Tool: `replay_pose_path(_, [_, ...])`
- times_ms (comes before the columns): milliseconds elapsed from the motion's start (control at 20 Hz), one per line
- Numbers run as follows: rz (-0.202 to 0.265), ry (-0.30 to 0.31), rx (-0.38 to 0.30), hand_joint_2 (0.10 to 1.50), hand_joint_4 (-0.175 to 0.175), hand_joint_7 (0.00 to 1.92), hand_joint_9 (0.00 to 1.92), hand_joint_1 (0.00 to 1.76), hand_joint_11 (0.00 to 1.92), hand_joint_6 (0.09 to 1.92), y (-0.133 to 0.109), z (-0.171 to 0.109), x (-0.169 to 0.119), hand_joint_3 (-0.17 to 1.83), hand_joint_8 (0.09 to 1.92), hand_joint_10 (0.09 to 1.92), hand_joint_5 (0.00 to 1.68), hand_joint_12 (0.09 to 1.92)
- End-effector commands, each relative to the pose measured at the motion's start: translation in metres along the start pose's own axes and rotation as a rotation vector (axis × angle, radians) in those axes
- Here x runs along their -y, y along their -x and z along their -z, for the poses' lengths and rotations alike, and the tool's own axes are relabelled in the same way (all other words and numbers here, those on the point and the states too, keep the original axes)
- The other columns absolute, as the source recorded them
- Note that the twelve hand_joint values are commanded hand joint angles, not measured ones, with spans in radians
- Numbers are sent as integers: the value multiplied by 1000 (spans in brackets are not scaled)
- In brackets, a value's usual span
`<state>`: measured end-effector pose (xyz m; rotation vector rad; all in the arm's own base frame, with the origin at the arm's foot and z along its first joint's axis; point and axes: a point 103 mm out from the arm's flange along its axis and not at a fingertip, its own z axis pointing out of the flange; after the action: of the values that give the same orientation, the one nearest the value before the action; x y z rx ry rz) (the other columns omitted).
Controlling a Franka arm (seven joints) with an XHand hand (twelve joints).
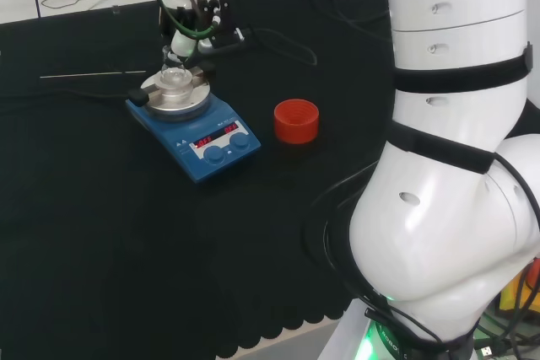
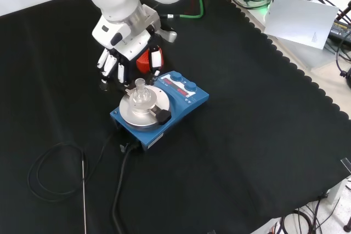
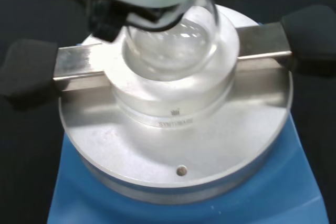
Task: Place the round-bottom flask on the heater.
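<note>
One camera stands behind and above the arm's base and looks over the white links toward the far side of the table (image 1: 101, 276). A second one stands in front and looks down on the black cloth from higher up. The third sits at the wrist, very near the heater (image 3: 178, 192). All three views share this blue heater (image 1: 196, 128) (image 2: 164, 108).

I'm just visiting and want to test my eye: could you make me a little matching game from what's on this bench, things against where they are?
Things:
1. clear glass round-bottom flask
2. red ribbed ring stand
3. thin metal rod
4. black and white hand

Places:
A. lying flat on the cloth
B. seated in the blue heater's metal block
C. empty, beside the heater
D. just beyond the flask, front view

Pairs: 1-B, 2-C, 3-A, 4-D
</note>
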<state>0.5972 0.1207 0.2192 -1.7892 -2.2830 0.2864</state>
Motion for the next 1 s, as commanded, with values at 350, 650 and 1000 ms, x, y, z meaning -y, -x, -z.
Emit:
replay_pose_path(350, [-21, -56, -24, 538, -35, 133, 432, 972, 232, 750, 10, 3, 8, 747, 655, 665, 501, 1393])
replay_pose_path(650, [-39, -38, -30, 537, -29, 114, 413, 934, 211, 571, 16, 10, 21, 702, 663, 686, 420, 1404])
replay_pose_path(1000, [-68, -15, -45, 545, -28, 107, 407, 917, 203, 493, 26, 21, 46, 683, 661, 689, 417, 1408])
